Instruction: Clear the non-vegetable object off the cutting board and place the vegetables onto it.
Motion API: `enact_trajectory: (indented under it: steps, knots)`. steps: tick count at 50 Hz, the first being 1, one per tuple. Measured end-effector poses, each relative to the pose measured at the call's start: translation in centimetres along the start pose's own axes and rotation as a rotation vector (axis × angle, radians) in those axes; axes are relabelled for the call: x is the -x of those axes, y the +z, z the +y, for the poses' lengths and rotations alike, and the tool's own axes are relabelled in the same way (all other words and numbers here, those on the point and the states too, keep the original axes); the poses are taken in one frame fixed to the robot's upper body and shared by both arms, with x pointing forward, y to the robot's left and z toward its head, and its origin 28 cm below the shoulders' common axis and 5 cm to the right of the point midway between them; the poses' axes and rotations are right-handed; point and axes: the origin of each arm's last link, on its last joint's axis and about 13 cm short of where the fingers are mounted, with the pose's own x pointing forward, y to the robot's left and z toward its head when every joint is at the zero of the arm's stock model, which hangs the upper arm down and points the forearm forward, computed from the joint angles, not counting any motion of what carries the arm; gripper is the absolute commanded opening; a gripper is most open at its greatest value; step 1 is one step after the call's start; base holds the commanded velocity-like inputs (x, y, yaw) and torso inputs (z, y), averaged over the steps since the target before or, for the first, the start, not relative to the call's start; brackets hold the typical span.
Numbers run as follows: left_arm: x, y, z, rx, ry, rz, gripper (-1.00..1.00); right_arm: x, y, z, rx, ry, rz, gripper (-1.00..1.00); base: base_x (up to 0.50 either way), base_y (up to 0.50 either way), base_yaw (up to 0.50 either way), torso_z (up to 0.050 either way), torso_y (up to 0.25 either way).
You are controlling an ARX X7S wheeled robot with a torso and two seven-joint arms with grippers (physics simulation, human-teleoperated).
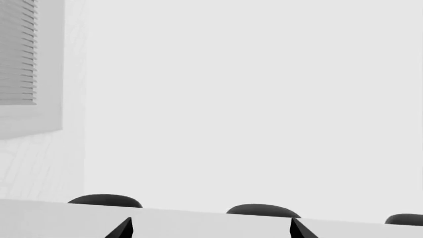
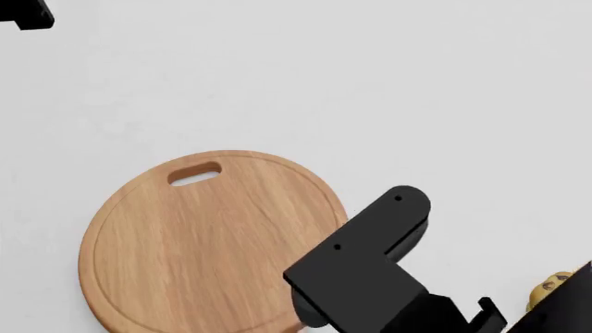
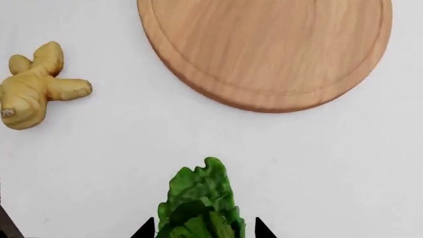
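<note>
Light-wood board, green leaf, yellow-tan root

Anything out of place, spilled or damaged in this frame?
Nothing spilled or damaged. The cutting board lies flat and bare. The muffin sits off it, while the leafy green, between the right end effector's fingertips, and the ginger root remain off the board.

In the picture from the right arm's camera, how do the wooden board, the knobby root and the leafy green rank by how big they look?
1. cutting board, by far the largest, though cut off by the frame.
2 and 3. ginger root and leafy green look similar; the green is partly out of frame and nearer the camera, so I won't rank them.
</note>
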Motion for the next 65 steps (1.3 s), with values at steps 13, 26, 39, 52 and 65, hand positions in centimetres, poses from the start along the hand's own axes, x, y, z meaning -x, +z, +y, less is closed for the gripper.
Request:
enact_trajectory:
  steps: [13, 26, 39, 52, 65]
  knots:
    - [-0.1, 0.2, 0.1, 0.000, 0.002, -0.003, 1.00, 0.5, 2.5, -1.7, 0.051, -0.038, -0.072, -1.00, 0.00, 0.00, 0.00, 0.000, 0.000]
    - [-0.2, 0.3, 0.0, -0.002, 0.001, -0.007, 1.00, -0.5, 5.1, -3.9, 0.104, -0.056, -0.156, -1.00, 0.00, 0.00, 0.00, 0.000, 0.000]
    - [-0.2, 0.5, -0.1, -0.005, -0.002, -0.011, 1.00, -2.6, 8.0, -6.4, 0.131, -0.041, -0.182, -1.00, 0.00, 0.00, 0.00, 0.000, 0.000]
    - [-0.3, 0.5, -0.1, -0.005, -0.002, -0.013, 1.00, -4.8, 9.8, -8.3, 0.140, -0.032, -0.158, -1.00, 0.00, 0.00, 0.00, 0.000, 0.000]
    - [-0.3, 0.6, 0.0, -0.004, 0.002, -0.014, 1.00, -7.2, 11.2, -9.5, 0.157, -0.006, -0.136, -1.00, 0.00, 0.00, 0.00, 0.000, 0.000]
